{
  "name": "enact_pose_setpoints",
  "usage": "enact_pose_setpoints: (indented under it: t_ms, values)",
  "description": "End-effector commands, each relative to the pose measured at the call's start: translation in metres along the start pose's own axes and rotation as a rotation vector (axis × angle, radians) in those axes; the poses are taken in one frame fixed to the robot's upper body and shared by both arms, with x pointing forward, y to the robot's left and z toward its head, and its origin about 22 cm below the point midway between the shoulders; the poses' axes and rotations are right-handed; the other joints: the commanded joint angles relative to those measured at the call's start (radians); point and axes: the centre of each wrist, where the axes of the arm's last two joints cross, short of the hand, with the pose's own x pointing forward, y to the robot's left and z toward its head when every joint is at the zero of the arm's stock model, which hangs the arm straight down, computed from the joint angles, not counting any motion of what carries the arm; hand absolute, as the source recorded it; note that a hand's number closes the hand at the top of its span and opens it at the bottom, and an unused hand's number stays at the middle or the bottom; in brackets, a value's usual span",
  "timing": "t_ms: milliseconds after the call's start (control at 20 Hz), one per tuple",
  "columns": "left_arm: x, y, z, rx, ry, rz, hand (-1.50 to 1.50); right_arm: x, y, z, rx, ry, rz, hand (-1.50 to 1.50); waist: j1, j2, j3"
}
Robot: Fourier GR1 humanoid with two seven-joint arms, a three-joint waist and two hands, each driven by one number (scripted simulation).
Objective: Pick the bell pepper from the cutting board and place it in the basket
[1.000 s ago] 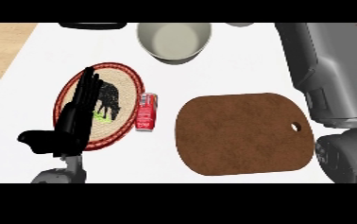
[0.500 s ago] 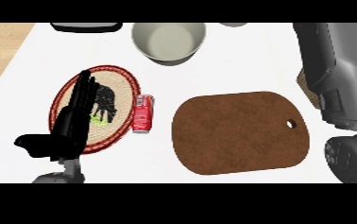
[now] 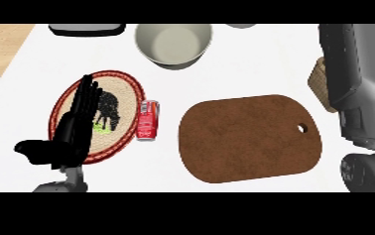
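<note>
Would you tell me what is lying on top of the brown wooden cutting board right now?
Nothing shows on the brown wooden cutting board: its whole top is bare, hanging hole included. No bell pepper is visible there. The right forearm passes beside its right edge, not over it.

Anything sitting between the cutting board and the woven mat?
Yes: a red can lies between the cutting board and the woven mat, close by the mat's right rim. The left hand hangs open over the mat.

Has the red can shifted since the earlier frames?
No. The red can still lies just off the right rim of the woven mat, between it and the cutting board, with the same gaps as before.
</note>
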Motion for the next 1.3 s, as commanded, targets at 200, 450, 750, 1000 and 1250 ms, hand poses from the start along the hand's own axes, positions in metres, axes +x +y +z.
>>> enact_pose_setpoints:
  t_ms: [200,450,750,1000,1250]
  values:
    - [0.006,0.002,0.007,-0.009,-0.002,-0.007,0.00,-0.043,0.023,-0.010,0.049,0.132,0.058,1.50,-0.006,-0.004,0.000]
    - [-0.004,-0.001,0.018,-0.023,-0.006,0.004,0.00,-0.072,0.040,-0.032,0.021,0.152,-0.003,1.50,0.009,0.002,0.000]
    - [-0.001,0.012,0.012,0.002,-0.014,-0.017,0.00,-0.080,0.031,-0.017,0.054,0.181,-0.032,1.50,0.001,0.000,0.000]
    - [0.007,0.011,-0.001,-0.001,0.008,0.018,0.00,-0.108,0.052,-0.029,-0.009,0.286,-0.047,1.50,0.008,0.004,0.000]
    - [0.020,-0.001,0.023,-0.011,0.002,0.017,0.00,-0.117,0.046,-0.040,0.079,0.236,-0.016,-1.50,0.010,0.001,0.001]
